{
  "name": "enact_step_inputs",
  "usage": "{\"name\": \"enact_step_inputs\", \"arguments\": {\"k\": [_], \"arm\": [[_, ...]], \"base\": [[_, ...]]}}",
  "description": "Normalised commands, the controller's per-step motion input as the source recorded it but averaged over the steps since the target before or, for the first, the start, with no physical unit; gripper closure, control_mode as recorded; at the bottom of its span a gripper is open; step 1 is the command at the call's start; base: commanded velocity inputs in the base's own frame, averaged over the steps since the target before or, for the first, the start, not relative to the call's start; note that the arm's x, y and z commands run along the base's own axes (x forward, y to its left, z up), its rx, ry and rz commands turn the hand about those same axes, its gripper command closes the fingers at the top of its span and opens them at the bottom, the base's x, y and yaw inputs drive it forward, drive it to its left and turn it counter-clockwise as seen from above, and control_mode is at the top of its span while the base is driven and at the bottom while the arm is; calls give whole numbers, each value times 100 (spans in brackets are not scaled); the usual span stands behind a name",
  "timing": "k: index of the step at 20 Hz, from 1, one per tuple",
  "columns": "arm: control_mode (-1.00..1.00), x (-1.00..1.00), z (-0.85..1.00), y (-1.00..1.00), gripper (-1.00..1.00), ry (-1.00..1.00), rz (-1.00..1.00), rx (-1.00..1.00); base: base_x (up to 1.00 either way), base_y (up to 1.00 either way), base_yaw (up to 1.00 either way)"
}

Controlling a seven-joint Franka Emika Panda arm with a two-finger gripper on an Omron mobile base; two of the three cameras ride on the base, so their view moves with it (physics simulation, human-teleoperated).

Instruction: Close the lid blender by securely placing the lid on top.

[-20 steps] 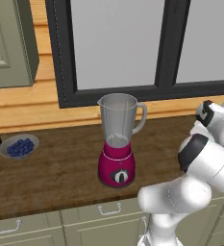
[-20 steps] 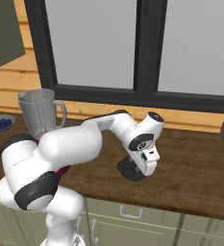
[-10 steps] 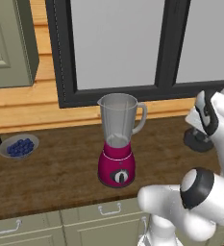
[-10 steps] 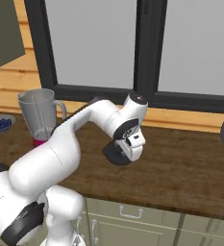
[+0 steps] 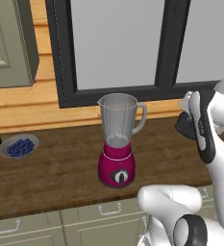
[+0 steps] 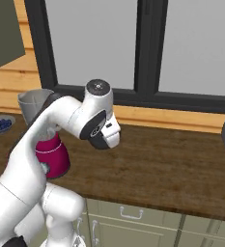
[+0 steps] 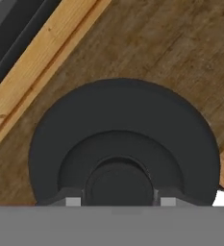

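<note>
Lid in the hand, jar well off to the arm's left.

The gripper (image 7: 117, 199) is closed on the raised knob of the black lid (image 7: 123, 120), one fingertip on each side of it, apparently carried clear above the wooden counter (image 7: 180, 53). The blender (image 5: 117, 139) stands uncapped, its rim facing up, well apart from the lid (image 5: 185, 126); I judge the coming move needs a leftward carry, then a level descent.
</note>
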Motion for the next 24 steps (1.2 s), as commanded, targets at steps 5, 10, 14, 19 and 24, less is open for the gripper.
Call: {"name": "enact_step_inputs", "arguments": {"k": [5,10,14,19,24], "arm": [[-100,-6,100,70,100,-4,-8,-8],[-100,-9,97,66,100,0,0,0],[-100,-6,96,59,100,0,1,0],[-100,0,63,85,100,3,0,0],[-100,0,10,86,100,2,0,0]], "base": [[0,0,0],[0,0,0],[0,0,0],[0,0,0],[0,0,0]]}}
